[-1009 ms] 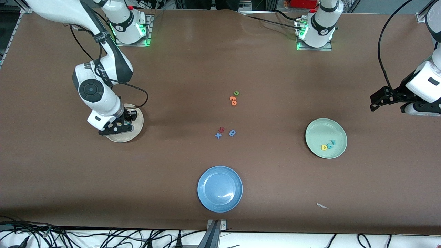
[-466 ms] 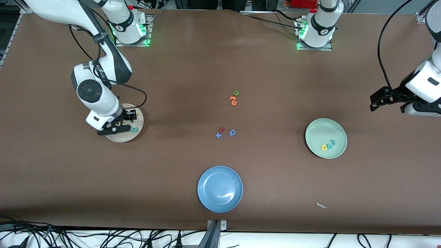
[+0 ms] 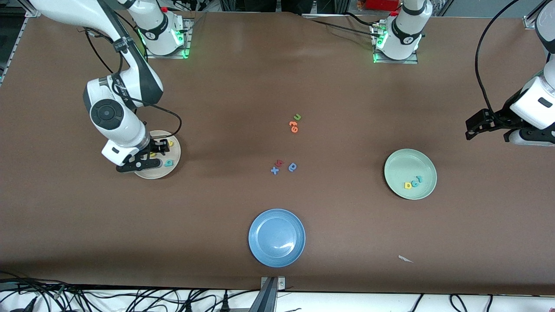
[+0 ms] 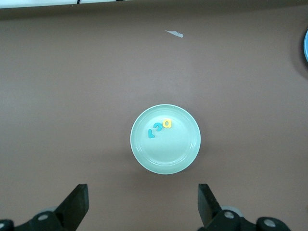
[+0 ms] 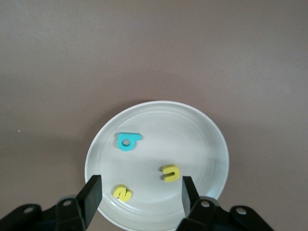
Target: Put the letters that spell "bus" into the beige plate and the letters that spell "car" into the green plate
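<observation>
You see the right gripper point(image 3: 149, 157) above the beige plate point(image 3: 152, 174), fingers spread and holding nothing. In that plate lie the teal "b" point(image 5: 128, 141), yellow "u" point(image 5: 170, 173) and yellow "s" point(image 5: 122, 193) (all apart). The left gripper point(image 4: 142, 209) waits wide and empty near the green plate point(image 4: 180, 154), which holds the teal "c" point(image 4: 158, 127), yellow "a" point(image 4: 167, 123) and teal "r" point(image 4: 150, 134).

A robotics lab: arm bases point(image 3: 164, 32) bolted to a brown surface point(image 3: 243, 78), loose cables point(image 3: 130, 299) trailing along its near edge.
</observation>
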You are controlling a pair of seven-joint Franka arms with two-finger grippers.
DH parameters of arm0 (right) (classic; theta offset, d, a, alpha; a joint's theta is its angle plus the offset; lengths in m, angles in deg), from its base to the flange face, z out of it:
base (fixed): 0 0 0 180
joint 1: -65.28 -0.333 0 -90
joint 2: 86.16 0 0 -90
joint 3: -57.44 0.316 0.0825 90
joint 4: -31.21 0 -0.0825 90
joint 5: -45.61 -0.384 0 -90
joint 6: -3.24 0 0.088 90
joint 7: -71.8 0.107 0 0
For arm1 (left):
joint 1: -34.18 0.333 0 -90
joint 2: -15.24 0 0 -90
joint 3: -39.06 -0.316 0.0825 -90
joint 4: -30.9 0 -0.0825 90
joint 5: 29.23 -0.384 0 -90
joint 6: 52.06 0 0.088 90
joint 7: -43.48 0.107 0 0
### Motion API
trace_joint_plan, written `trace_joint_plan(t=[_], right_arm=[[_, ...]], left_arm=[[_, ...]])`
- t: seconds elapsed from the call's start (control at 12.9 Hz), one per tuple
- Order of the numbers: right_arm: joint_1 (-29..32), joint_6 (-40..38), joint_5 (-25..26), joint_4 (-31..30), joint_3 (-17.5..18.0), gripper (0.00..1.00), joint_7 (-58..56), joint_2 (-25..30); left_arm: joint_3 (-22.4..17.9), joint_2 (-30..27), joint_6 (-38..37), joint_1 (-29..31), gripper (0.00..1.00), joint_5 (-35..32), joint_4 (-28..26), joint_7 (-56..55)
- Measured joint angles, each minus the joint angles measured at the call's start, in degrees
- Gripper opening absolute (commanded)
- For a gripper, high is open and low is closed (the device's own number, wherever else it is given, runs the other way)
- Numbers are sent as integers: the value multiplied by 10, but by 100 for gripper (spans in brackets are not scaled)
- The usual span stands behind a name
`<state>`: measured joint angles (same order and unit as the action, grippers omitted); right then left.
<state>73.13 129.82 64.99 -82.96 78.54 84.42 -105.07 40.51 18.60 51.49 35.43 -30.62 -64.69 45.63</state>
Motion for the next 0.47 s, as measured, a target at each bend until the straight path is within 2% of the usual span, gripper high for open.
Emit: trace_joint_plan(t=[0.16,0.47], right_arm=[[0,-36,-7,18,5,78,0,17],[1,-172,-97,94,5,78,-55,65]], left_arm=[[0,0,0,0,100,0,0,0],[0,0,0,0,100,0,0,0]])
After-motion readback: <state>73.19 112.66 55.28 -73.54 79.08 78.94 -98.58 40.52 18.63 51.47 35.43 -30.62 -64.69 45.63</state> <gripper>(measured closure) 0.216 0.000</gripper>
